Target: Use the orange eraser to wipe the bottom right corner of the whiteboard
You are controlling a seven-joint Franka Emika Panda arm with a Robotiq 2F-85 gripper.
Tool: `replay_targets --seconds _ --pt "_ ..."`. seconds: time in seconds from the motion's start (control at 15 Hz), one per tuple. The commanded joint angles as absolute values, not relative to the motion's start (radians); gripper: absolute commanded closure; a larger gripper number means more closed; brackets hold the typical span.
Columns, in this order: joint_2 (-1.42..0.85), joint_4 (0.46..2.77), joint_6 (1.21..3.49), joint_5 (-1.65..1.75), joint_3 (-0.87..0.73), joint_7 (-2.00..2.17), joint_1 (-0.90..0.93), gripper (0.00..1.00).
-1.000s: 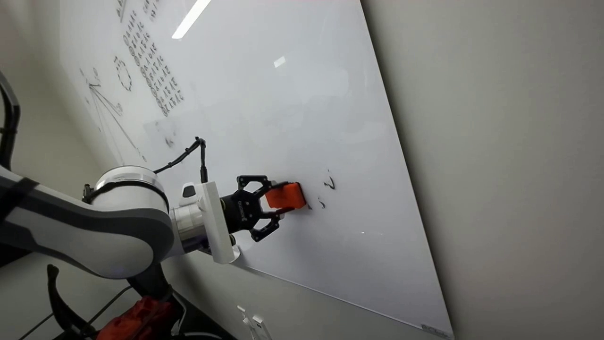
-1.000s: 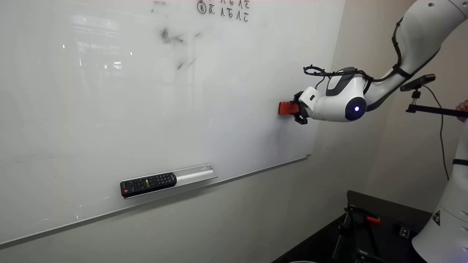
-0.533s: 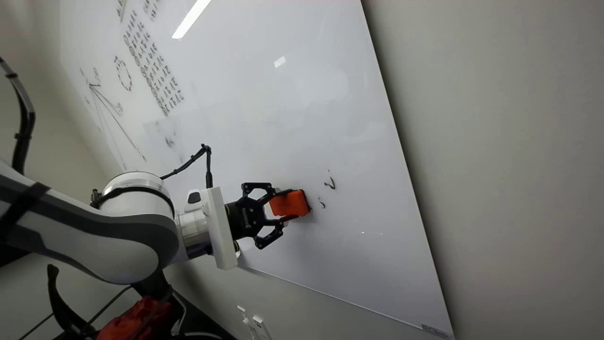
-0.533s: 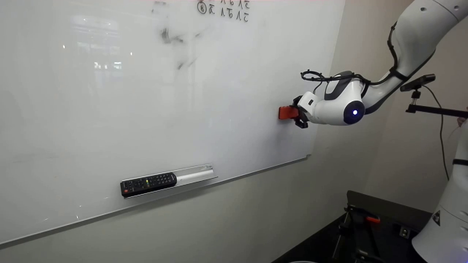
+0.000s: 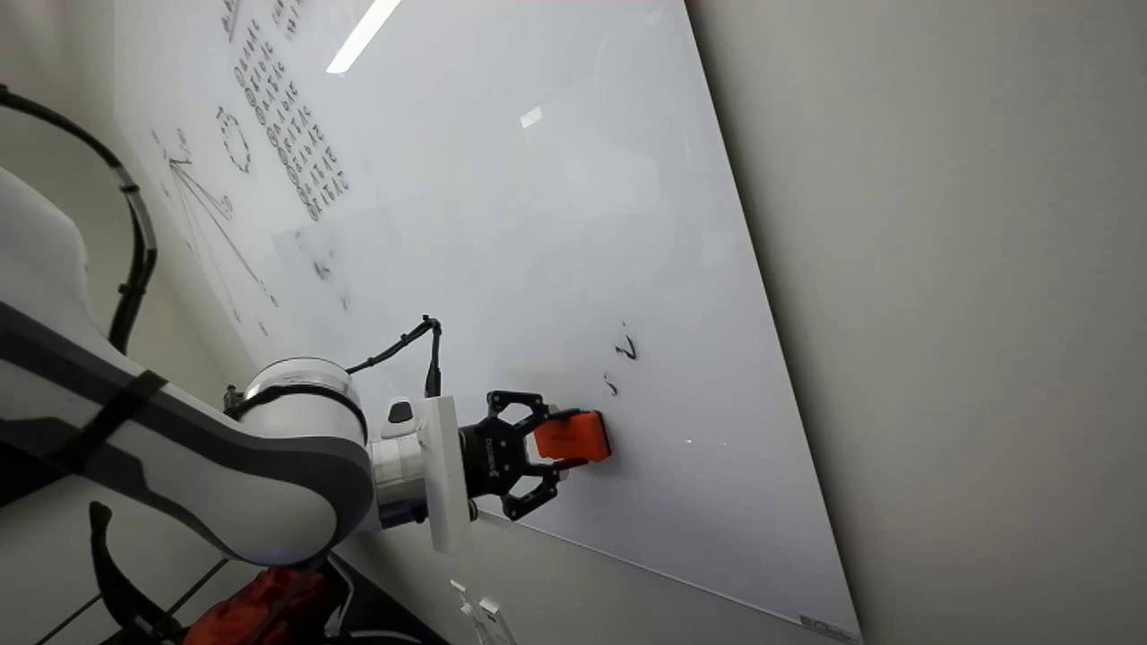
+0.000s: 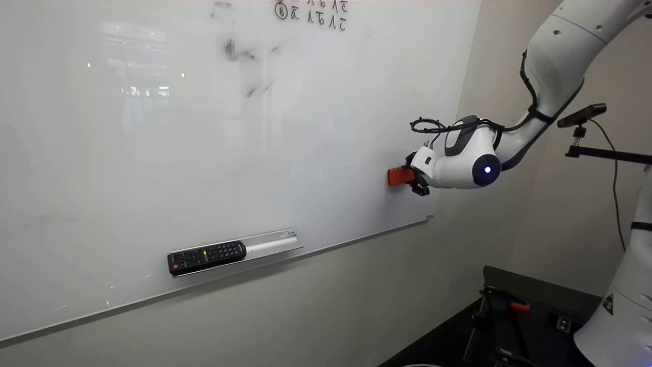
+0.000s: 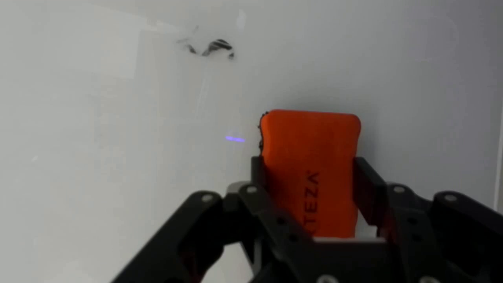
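The orange eraser (image 5: 573, 437) is in my gripper, and its dark felt side faces the whiteboard (image 5: 538, 269). It appears to touch the board. It also shows in an exterior view (image 6: 400, 176) and in the wrist view (image 7: 310, 141), with dark lettering on its top. My gripper (image 7: 310, 173) is shut on the eraser, one finger on each long side. Two small black marks, an upper one (image 5: 626, 348) and a lower one (image 5: 611, 385), are on the board above the eraser. A black mark (image 7: 217, 46) lies ahead and left of the eraser in the wrist view.
A metal tray (image 6: 272, 245) with a black remote (image 6: 206, 257) is on the board's lower part. Handwriting (image 5: 291, 125) and grey smudges (image 6: 232, 50) are higher up. The board's lower edge (image 6: 377, 234) is below the eraser. A camera on a stand (image 6: 583, 114) is behind the arm.
The arm and gripper have moved the eraser down along the board in both exterior views. A small dark mark seen beside the eraser a second ago no longer shows there.
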State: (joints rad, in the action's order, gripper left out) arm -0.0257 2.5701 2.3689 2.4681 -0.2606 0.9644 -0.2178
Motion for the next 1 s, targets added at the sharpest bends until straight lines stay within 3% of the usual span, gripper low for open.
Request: replay_targets --seconds 0.0,0.4,0.93 --pt "-0.085 2.486 2.498 2.483 -0.249 0.934 -0.236 0.70" --pt "-0.033 2.503 2.639 2.548 -0.190 0.950 -0.208 0.70" --pt "-0.039 2.516 2.624 2.557 -0.111 0.949 -0.148 0.70"
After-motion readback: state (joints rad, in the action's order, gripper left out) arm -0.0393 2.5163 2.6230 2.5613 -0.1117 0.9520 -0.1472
